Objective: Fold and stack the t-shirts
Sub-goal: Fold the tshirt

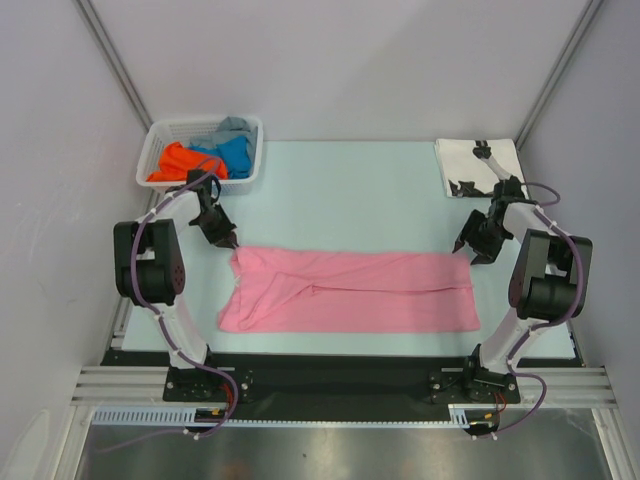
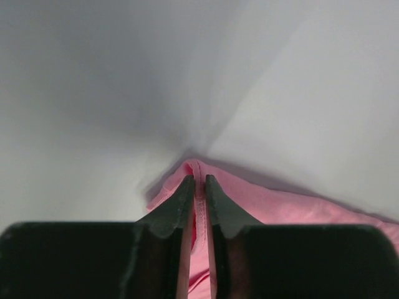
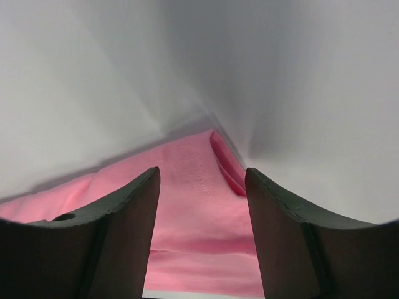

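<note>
The left gripper [image 2: 198, 185] is pinching an edge of the pink t-shirt [image 1: 350, 292] between its tips. The right gripper [image 3: 202, 179] is hanging with its fingers apart, the cloth beneath them.

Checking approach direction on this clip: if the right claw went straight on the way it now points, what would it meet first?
The pink t-shirt: its hemmed corner lies directly ahead of the open right claw. How close the cloth is cannot be told from these views.

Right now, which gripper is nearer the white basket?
Left. The left gripper is just in front of the basket; the right gripper is across the table by the printed t-shirt.
</note>
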Motion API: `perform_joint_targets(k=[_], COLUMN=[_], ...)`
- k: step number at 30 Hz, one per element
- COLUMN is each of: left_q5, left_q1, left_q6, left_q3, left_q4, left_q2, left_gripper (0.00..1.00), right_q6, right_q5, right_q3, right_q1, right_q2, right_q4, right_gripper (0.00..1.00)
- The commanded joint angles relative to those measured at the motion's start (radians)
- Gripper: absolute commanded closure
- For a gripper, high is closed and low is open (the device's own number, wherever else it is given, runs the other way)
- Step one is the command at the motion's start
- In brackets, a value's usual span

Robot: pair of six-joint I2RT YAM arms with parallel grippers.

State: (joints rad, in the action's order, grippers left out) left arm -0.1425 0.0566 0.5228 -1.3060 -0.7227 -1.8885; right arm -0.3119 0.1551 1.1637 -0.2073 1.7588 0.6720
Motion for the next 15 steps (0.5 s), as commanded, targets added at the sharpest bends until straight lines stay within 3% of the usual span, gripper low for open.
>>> perform_joint_targets(k=[1, 3, 15], left_q5=[-0.031, -0.034, -0.051], left_q1=[0.008, 0.009, 0.015], left_q6=[-0.015, -0.010, -0.024], left_q3=[-0.036, -0.035, -0.059], left_q4=[0.019, 0.025, 0.014], left_q2=[-0.007, -0.009, -0.008], left_gripper=[0.85, 0.93, 0.94], right_q6=[0.031, 0.040, 0.013], right_q5=[-0.022, -0.014, 0.038], right_q3=[-0.010, -0.012, 0.031], right_q1=[-0.010, -0.014, -0.015], right_q2=[0.021, 0.034, 0.039], right_q4=[-0.032, -0.054, -0.045], right_gripper=[0.38, 0.39, 0.45])
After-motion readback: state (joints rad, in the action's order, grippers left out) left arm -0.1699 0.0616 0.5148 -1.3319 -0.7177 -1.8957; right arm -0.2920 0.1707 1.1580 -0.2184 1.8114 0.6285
